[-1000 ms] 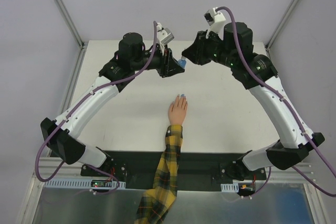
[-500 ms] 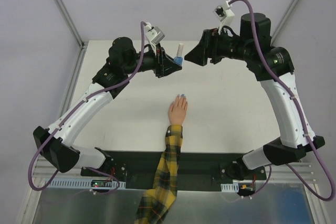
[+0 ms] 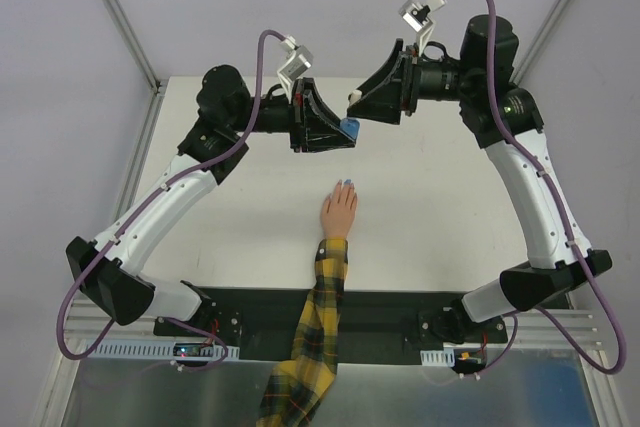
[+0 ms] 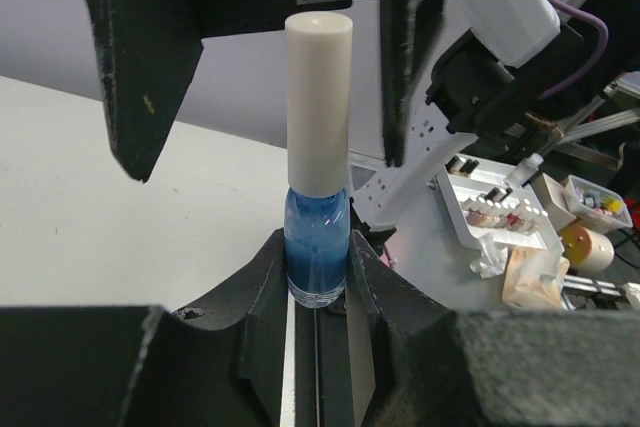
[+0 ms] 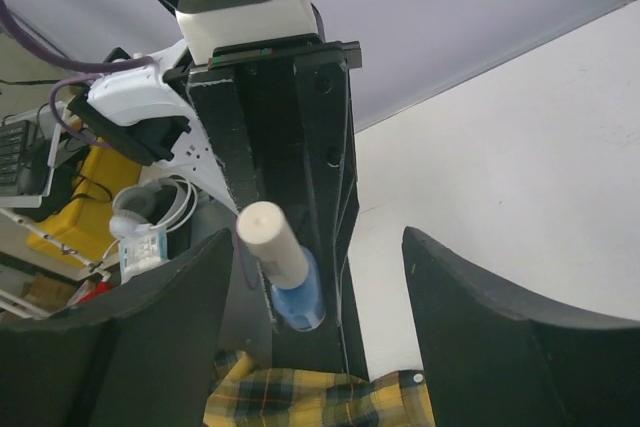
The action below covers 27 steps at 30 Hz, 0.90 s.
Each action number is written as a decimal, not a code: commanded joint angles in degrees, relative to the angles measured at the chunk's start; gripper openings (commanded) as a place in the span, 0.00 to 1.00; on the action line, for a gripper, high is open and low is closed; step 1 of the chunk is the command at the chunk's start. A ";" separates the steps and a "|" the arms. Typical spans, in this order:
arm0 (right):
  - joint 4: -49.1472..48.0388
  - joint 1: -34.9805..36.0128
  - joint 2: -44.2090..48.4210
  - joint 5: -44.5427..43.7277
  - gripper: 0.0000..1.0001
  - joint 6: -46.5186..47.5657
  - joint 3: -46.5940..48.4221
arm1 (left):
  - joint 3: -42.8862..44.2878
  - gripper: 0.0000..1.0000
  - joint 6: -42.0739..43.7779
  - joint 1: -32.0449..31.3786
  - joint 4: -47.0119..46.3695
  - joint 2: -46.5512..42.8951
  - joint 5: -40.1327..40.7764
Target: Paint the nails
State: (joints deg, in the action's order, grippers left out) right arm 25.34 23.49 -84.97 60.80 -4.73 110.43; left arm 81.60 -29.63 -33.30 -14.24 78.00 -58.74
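while the left gripper (image 4: 318,282) clamps a capped bottle (image 4: 318,232) of blue polish, the right gripper (image 5: 318,247) gapes apart.

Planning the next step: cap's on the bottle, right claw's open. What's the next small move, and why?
Probably close the right claw on the white cap to take it off the small blue bottle. The cap is on, the right claw is open around it, and at least one of the peach hand's nails already looks light blue, though they're too small to check each.
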 commanded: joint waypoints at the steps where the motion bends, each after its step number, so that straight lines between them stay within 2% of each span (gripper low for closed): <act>1: -11.63 -0.19 0.77 6.71 0.66 -4.76 -2.06 | -0.39 0.00 -4.65 0.51 -7.82 -0.92 -5.59; 7: -14.62 -0.19 0.15 7.32 0.51 -8.36 -2.59 | -0.92 0.00 -5.18 0.43 -8.17 -1.09 -5.86; 11: -14.71 0.16 0.51 7.06 0.45 -8.45 -3.82 | -0.30 0.00 -5.09 0.51 -7.64 -0.74 -5.51; 12: -14.62 0.24 0.51 7.06 0.40 -8.45 -4.34 | -0.13 0.00 -4.92 0.43 -7.56 -0.57 -5.33; 14: -14.62 0.86 0.59 7.06 0.38 -8.36 -4.61 | 0.22 0.00 -4.83 0.52 -7.21 -0.30 -4.81; 16: -14.19 1.21 0.77 7.06 0.32 -8.19 -5.14 | 0.84 0.00 -4.65 0.52 -6.94 -0.04 -4.37; 18: -13.22 1.47 1.12 6.53 0.25 -6.61 -5.49 | 1.54 0.00 -3.61 0.60 -5.81 0.05 -2.79; 20: -8.05 2.09 1.73 4.43 0.21 -1.55 -5.05 | 3.11 0.00 -2.11 0.86 -1.86 0.31 0.45; 21: -5.59 2.44 2.00 3.29 0.12 1.19 -4.79 | 3.99 0.00 -0.80 1.04 -0.28 0.49 1.86; 23: 1.97 4.02 3.05 -3.72 0.01 5.94 -4.70 | 5.84 0.00 0.18 1.39 3.23 0.93 6.85; 24: 6.86 6.20 3.49 -8.02 0.00 10.14 -4.87 | 6.28 0.00 1.40 1.39 4.47 0.93 9.67; 26: 10.76 9.54 4.37 -28.45 0.01 11.15 -5.40 | 6.12 0.00 4.38 1.39 5.54 0.05 16.25; 27: 13.30 14.00 4.81 -37.50 0.00 8.19 -5.84 | 5.85 0.00 6.06 0.96 5.80 -0.30 24.12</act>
State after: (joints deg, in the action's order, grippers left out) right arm 23.46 27.73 -83.00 51.09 -1.50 105.10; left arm 83.22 -30.26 -32.53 -6.55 79.33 -55.66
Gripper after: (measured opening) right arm 0.130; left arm 0.226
